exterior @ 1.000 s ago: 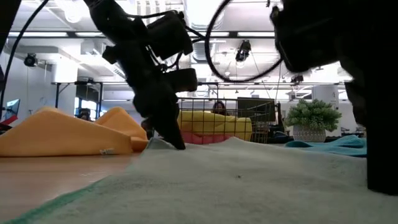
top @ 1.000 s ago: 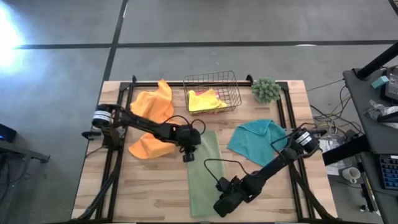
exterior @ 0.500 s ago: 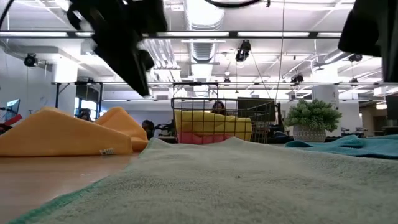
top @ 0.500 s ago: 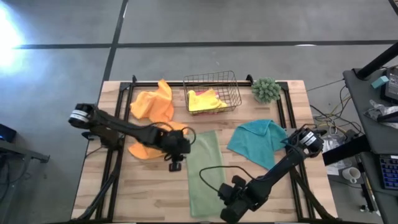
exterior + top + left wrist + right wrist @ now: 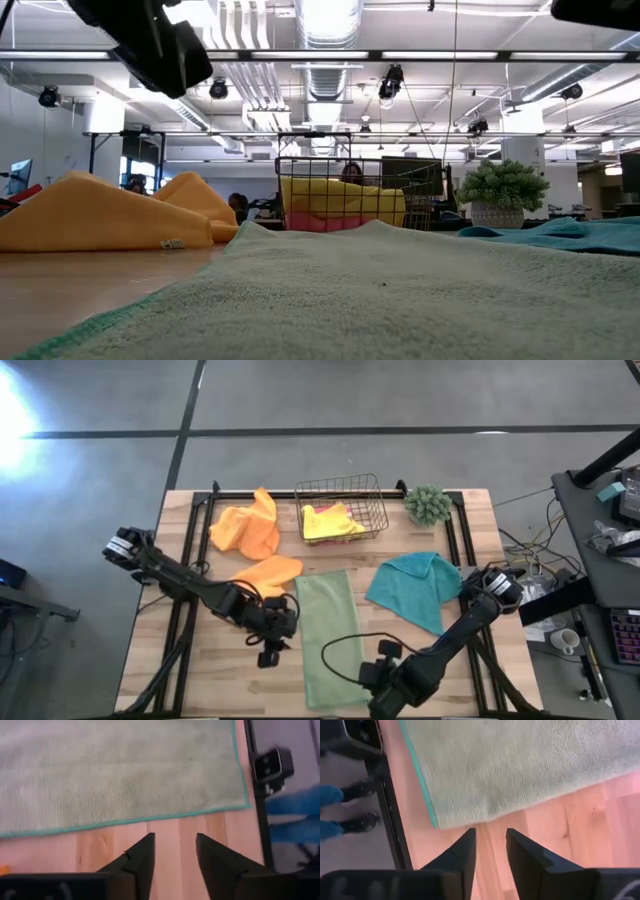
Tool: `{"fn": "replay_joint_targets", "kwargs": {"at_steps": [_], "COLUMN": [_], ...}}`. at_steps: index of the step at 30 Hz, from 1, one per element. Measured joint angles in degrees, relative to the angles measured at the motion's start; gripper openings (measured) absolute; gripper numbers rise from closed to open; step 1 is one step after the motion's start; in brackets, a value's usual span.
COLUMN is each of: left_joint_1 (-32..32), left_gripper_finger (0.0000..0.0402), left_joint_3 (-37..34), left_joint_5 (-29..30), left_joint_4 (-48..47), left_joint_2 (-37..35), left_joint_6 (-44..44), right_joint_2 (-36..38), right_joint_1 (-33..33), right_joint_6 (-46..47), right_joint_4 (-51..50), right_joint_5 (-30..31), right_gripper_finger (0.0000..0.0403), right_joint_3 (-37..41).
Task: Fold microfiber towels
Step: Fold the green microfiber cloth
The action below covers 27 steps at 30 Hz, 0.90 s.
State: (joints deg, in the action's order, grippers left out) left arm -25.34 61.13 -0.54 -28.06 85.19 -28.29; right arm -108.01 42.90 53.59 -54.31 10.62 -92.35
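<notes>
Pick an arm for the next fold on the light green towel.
Left, probably. The left gripper, open, sits beside the light green towel's long edge; the right gripper is open at its near end.

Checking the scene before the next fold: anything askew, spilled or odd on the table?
Nothing spilled or damaged. The light green towel lies flat as a long strip, both grippers off it. Still crumpled: two orange towels and the teal towel. A yellow towel sits bunched in the wire basket.
</notes>
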Motion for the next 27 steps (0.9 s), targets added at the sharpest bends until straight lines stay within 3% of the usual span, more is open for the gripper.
{"fn": "replay_joint_targets", "kwargs": {"at_steps": [6,12,20,23,27], "left_joint_1": [-0.84,-4.0,-7.51,-8.43,-9.19], "left_gripper_finger": [0.0179,0.0182,0.0182,0.0182,0.0182], "left_joint_3": [3.08,7.01,18.47,24.54,32.33], "left_joint_5": [-0.08,2.62,2.95,2.95,5.5], "left_joint_4": [1.75,8.52,9.57,7.33,-4.1], "left_joint_2": [0.0,1.19,10.13,13.98,18.09], "left_joint_6": [-9.79,-10.35,-9.07,-6.83,-5.82], "right_joint_2": [0.0,0.56,3.09,4.66,6.6], "right_joint_1": [1.73,4.08,8.9,10.75,12.08], "right_joint_6": [-5.12,-6.68,-3.57,-0.97,-0.4], "right_joint_4": [-4.27,-8.94,-10.54,-10.4,-8.06], "right_joint_5": [-0.1,-0.07,1.55,3.06,5.04], "right_gripper_finger": [0.0126,0.0127,0.0117,0.0119,0.0121], "right_joint_3": [-0.09,0.23,2.34,4.92,7.86]}}
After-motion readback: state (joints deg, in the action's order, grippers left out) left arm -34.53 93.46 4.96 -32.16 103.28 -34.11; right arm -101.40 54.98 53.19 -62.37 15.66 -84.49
